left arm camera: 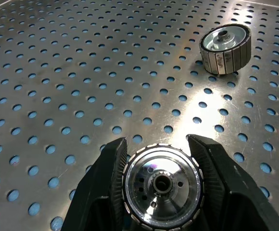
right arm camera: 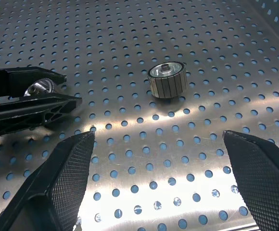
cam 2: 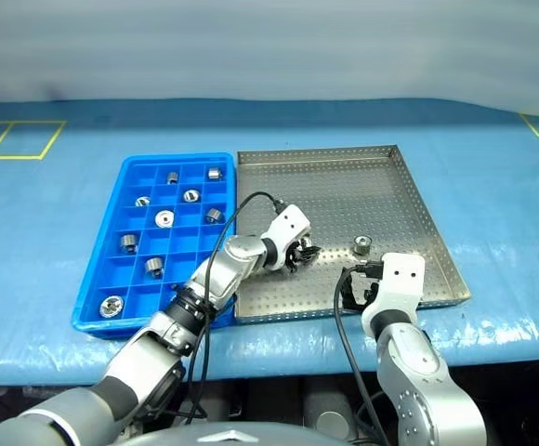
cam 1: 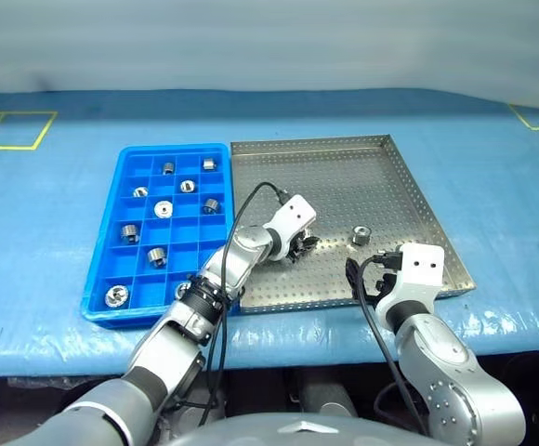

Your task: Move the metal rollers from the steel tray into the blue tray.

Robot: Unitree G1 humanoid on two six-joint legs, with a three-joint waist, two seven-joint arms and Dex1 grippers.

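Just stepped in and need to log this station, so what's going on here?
The robot is moving metal rollers from the steel tray into the blue tray, where about ten already sit in compartments. Its left gripper is closed around one roller on the steel tray. A second roller lies loose nearby. The right gripper hangs open just short of that loose roller.

Blue-covered table, blue tray beside steel tray, touching
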